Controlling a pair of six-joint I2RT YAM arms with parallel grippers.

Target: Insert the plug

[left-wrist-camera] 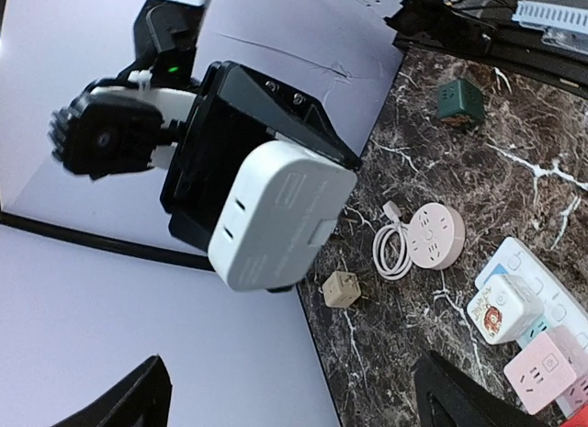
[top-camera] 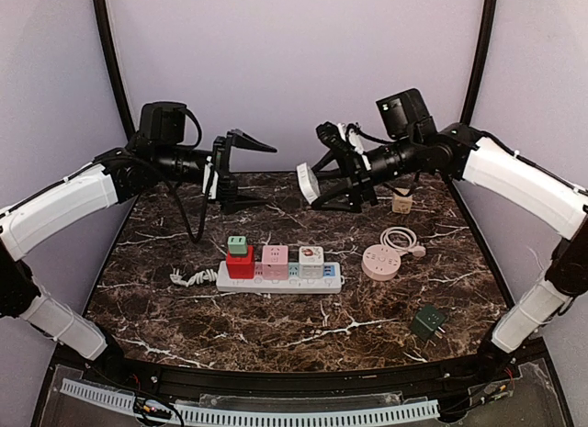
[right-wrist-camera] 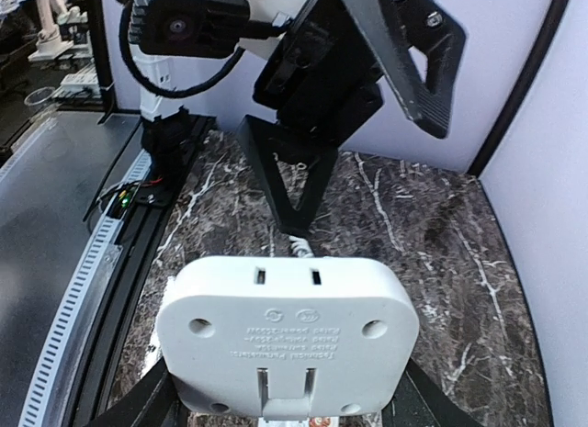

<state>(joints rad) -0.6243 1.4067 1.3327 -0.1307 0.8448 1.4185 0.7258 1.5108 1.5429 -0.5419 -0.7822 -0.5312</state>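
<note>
Ample room above the table (top-camera: 165,308) edges, white plug (top-camera: 307,182) clamped in raised right gripper (top-camera: 317,185), left gripper (top-camera: 250,174) spread wide, seemingly just apart.

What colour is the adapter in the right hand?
White; the adapter shows best in the right wrist view.

Counter (top-camera: 165,319), dark veined marble, is carrying: white power strip (top-camera: 278,279) lying mid-surface, its curly cord (top-camera: 191,278) trailing left; round pink socket (top-camera: 380,263) with looped cable (top-camera: 398,236) sitting right; green adapter (top-camera: 428,321) lying front right; beige cube (top-camera: 401,203) resting back right.
</note>
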